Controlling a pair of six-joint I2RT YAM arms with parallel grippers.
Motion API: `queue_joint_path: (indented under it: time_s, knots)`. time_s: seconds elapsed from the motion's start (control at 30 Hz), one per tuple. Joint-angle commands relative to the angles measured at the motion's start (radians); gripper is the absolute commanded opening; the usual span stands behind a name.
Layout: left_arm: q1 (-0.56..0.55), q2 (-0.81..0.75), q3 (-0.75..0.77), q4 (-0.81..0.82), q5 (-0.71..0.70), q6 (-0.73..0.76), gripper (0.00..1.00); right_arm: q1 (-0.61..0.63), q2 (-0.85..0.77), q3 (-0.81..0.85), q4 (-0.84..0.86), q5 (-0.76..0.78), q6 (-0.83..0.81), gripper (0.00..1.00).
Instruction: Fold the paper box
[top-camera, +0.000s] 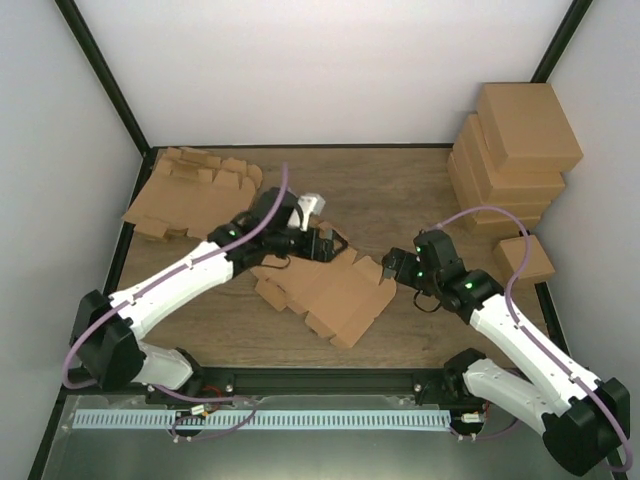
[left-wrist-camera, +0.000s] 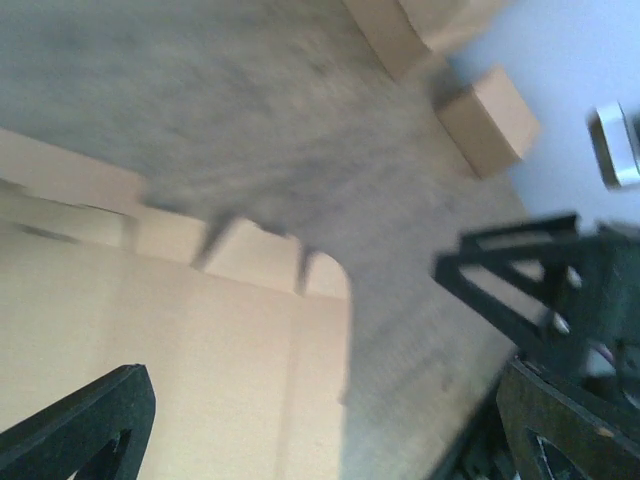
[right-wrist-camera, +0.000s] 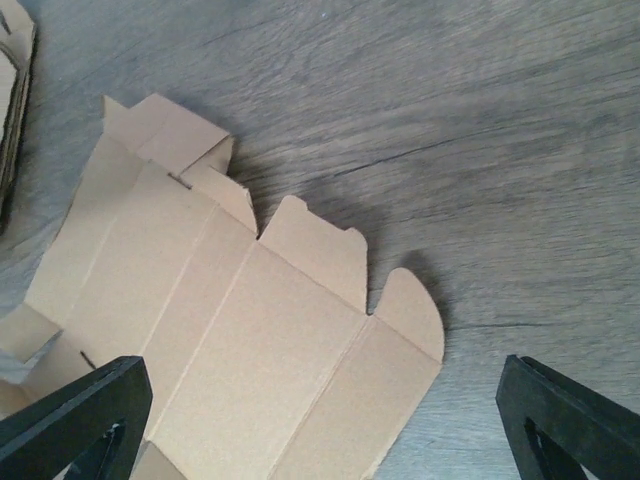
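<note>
Nearest the arm bases, the flat cardboard box (top-camera: 330, 292) lies unfolded on the bench (top-camera: 400, 200), about mid-bench between the two arms, flaps spread, one corner pointing at the near edge. Left pincer (top-camera: 328, 246) sits over the box's far-left edge; contact unclear from the top view. Left wrist view is blurred, but both fingers (left-wrist-camera: 80, 430) stand at opposite frame corners, so it's wide open with nothing gripped, cardboard panel under it. Right pincer (top-camera: 388, 268) sits just beside the box's right-hand flaps, well above the bench. Its wrist view is sharp: jaws spread fully, nothing between them, the rounded tuck flaps and creased panels below and to the left, bare wood on the right. Its fingertips don't touch the cardboard. Further back on the right, a single folded box (top-camera: 525, 258) sits alone on the bench near the side wall. Far right corner: a stack of folded boxes (top-camera: 520, 140) against the wall. Far left: a pile of flat blanks (top-camera: 190, 195), overlapping, well apart from the working box.
</note>
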Motion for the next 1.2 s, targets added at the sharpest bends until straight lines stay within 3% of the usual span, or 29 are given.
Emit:
queue_joint_path:
  time_s: [0.0, 0.1, 0.23, 0.37, 0.43, 0.6, 0.93, 1.17]
  knots:
    - [0.128, -0.005, 0.1, -0.192, -0.208, 0.092, 0.94, 0.006, 0.023, 0.0, 0.027, -0.094, 0.012, 0.97]
    - [0.246, 0.048, 0.111, -0.268, -0.276, 0.148, 0.89, 0.006, 0.078, 0.002, 0.049, -0.181, 0.01, 0.97]
    - [0.394, 0.11, 0.057, -0.224, -0.181, 0.165, 0.85, 0.006, 0.112, -0.03, 0.115, -0.313, 0.016, 0.93]
    - [0.439, 0.159, 0.003, -0.141, -0.14, 0.163, 0.85, 0.005, 0.109, -0.146, 0.327, -0.582, 0.007, 0.77]
    - [0.449, 0.187, -0.02, -0.097, -0.127, 0.16, 0.85, 0.006, 0.137, -0.203, 0.441, -0.693, 0.02, 0.61]
    - [0.476, 0.263, -0.043, -0.028, -0.091, 0.166, 0.84, 0.006, 0.243, -0.252, 0.586, -0.768, 0.026, 0.03]
    - [0.518, 0.382, -0.037, -0.031, -0.06, 0.203, 0.78, 0.006, 0.466, -0.242, 0.686, -0.77, -0.021, 0.01]
    - [0.518, 0.435, -0.041, -0.029, 0.099, 0.224, 0.74, 0.006, 0.539, -0.244, 0.666, -0.727, -0.052, 0.01]
